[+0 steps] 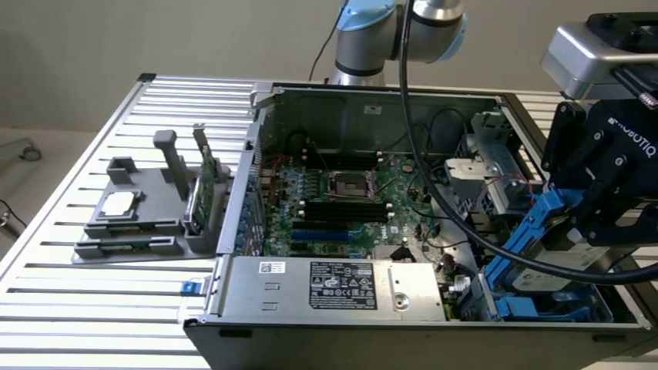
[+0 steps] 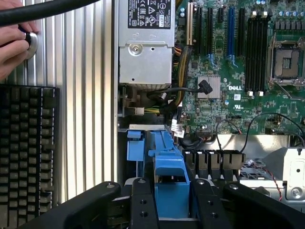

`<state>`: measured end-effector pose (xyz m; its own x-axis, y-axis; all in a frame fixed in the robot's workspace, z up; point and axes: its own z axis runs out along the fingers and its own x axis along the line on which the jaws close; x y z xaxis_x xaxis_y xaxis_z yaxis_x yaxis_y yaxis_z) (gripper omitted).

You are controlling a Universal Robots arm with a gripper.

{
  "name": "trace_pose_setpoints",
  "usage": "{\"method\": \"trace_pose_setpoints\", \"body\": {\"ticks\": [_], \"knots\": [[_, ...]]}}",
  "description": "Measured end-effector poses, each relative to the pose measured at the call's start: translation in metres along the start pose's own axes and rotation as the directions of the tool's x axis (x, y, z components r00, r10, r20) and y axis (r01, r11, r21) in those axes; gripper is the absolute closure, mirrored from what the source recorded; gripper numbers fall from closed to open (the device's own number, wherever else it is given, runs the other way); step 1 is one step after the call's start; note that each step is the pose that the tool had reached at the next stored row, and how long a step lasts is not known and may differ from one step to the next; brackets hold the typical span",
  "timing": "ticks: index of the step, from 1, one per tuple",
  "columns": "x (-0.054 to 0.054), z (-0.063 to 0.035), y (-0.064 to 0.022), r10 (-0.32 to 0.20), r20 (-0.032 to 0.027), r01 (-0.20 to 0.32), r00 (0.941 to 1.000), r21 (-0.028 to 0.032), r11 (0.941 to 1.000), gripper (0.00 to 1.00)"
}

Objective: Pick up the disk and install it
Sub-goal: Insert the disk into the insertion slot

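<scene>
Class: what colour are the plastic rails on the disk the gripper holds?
Blue. The wrist view shows it best: the disk rail sits in the gripper.

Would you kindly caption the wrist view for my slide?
Gripper holds the disk by its blue carrier rail, next to the motherboard.

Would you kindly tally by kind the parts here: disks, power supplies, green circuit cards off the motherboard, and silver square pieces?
Disk, gripped by the gripper: 1
Power supply: 1
Green circuit card, upright in the grey holder: 1
Silver square piece, on that holder: 1
Total: 4
</scene>
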<state>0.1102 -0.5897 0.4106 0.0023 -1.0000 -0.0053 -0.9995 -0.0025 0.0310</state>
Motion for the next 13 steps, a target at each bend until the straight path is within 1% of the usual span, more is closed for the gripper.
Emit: {"method": "trace_pose_setpoints", "body": {"ticks": [2, 3, 5, 6, 11, 13], "knots": [[0.0000, 0.0002, 0.0000, 0.000, 0.0002, 0.000, 1.0000, 0.0002, 1.0000, 0.66], [0.0000, 0.0001, 0.0001, 0.000, -0.0001, 0.000, 1.0000, 0.0002, 1.0000, 0.60], [0.0000, 0.0002, 0.0002, 0.000, -0.0001, 0.000, 1.0000, 0.0004, 1.0000, 0.60], [0.0000, 0.0002, 0.0001, 0.000, -0.0001, 0.000, 1.0000, 0.0004, 1.0000, 0.53], [0.0000, 0.0000, 0.0002, 0.000, 0.0001, 0.000, 1.0000, 0.0004, 1.0000, 0.53], [0.0000, -0.0034, 0.0003, 0.000, 0.0002, 0.000, 1.0000, 0.0004, 1.0000, 0.53]]}}
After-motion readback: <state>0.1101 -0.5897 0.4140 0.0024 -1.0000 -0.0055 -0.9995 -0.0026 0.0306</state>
